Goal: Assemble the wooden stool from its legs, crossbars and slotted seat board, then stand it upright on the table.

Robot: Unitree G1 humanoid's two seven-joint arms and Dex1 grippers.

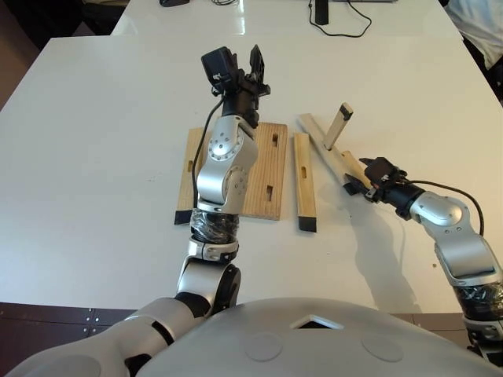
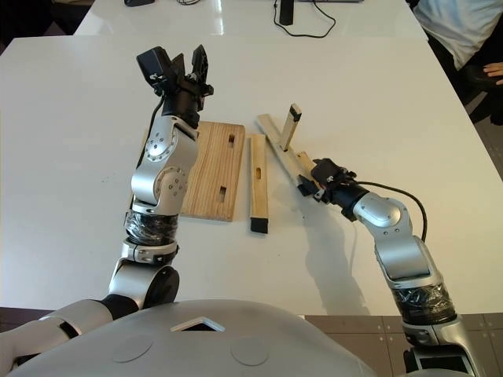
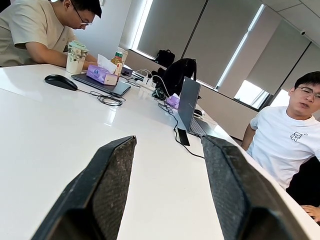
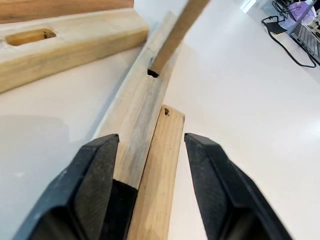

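**Step in hand (judged):** picking up the loose crossbar [image 4: 159, 160], which lies against the angled leg [image 1: 318, 135] at the right of the counter [image 1: 94, 157].

**Right gripper** [image 4: 151, 140]: it sits low at the near end of that leg. Its fingers are wide apart and grip nothing, and they straddle both the leg end and the crossbar.

**Recommendation:** shift the fingers so that only the crossbar lies between them before closing. Otherwise both pieces are likely to be pinched together.

**Risk:** a second crossbar [image 1: 339, 124] stands tilted in the angled leg's slot. A jolt to the leg may tip it out.

**Left gripper** [image 3: 167, 142]: it is held high over the far edge of the seat board [image 1: 263, 165], with fingers parted and empty.

**Surroundings:** the seat board lies flat with its slots up. One leg [image 1: 185, 188] lies along its left edge and another leg [image 1: 304, 181] just beside its right edge. A black device [image 1: 322, 12] with a cable lies well apart at the far edge and is no obstruction.
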